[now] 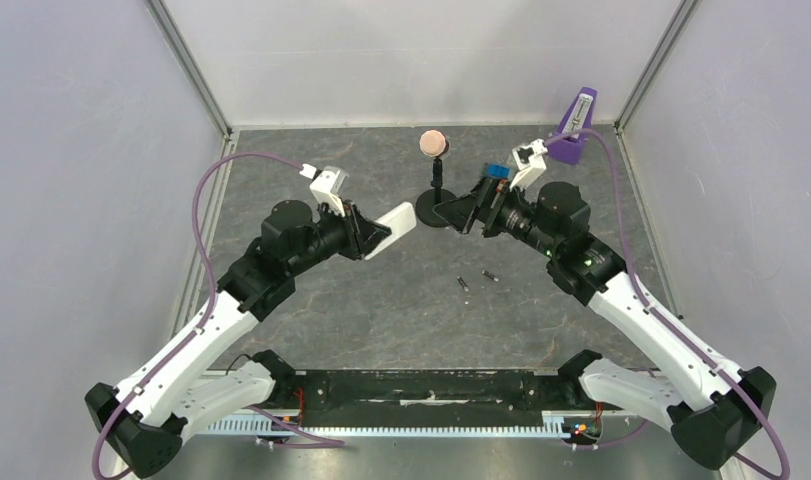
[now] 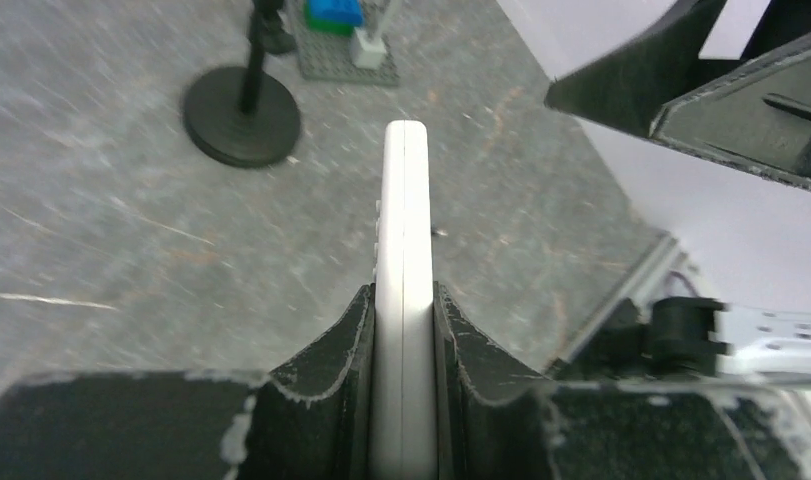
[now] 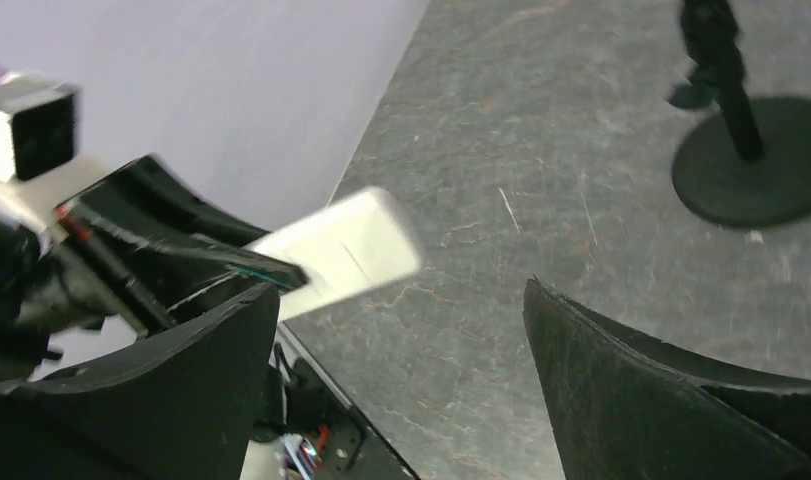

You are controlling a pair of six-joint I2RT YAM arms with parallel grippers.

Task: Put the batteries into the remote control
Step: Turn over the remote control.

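Note:
My left gripper (image 1: pixel 374 236) is shut on the white remote control (image 1: pixel 397 222) and holds it above the table, pointing toward the centre. In the left wrist view the remote control (image 2: pixel 404 220) stands edge-on, clamped between both fingers of the left gripper (image 2: pixel 404 335). My right gripper (image 1: pixel 464 211) faces it from the right, open and empty. In the right wrist view the remote control (image 3: pixel 348 250) sits beyond the wide-apart jaws of the right gripper (image 3: pixel 401 335). Two small dark batteries (image 1: pixel 463 283) (image 1: pixel 489 274) lie on the table in front of both grippers.
A black stand (image 1: pixel 436 205) with a pink ball (image 1: pixel 433 143) on top rises just behind the grippers; its base (image 2: pixel 241 115) (image 3: pixel 751 165) shows in both wrist views. A grey plate with blue blocks (image 1: pixel 496 172) and a purple object (image 1: pixel 573 130) sit at the back right.

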